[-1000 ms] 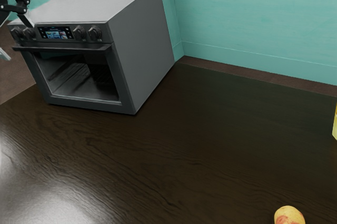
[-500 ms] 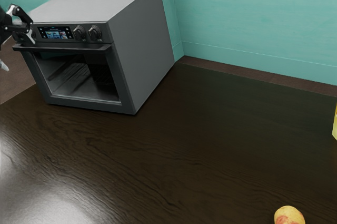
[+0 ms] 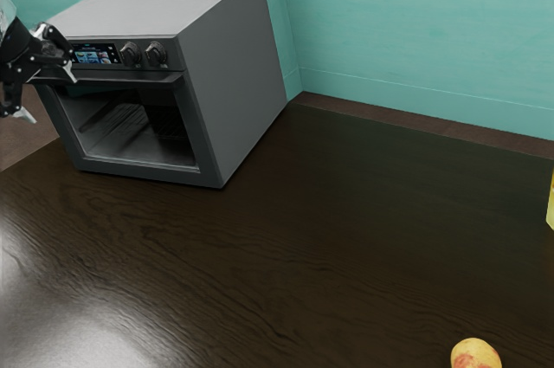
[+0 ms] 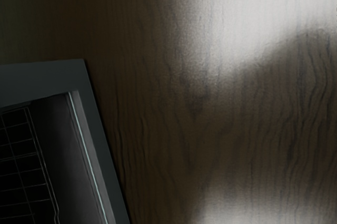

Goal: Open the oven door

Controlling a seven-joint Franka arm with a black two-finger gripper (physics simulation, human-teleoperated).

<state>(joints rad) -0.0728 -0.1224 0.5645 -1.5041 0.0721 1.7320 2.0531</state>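
Observation:
My gripper is at the exterior view's left edge, open, its two fingertips wide apart in front of the oven's left end. The grey oven has its door shut, with a dark bar handle along the door's top edge. One finger overlaps the handle's left end in the picture; whether they touch I cannot tell. In the wrist view, the door's frame and the wire rack behind its glass appear beside the table.
The dark wooden table extends in front of the oven. A yellow-red fruit lies near its front edge, and a yellow object stands at the exterior view's right edge. Knobs sit above the handle; a teal wall rises behind.
My gripper has come farther into the exterior view, moving right and down from near the oven's top left corner to the handle's left end. The oven door has not moved.

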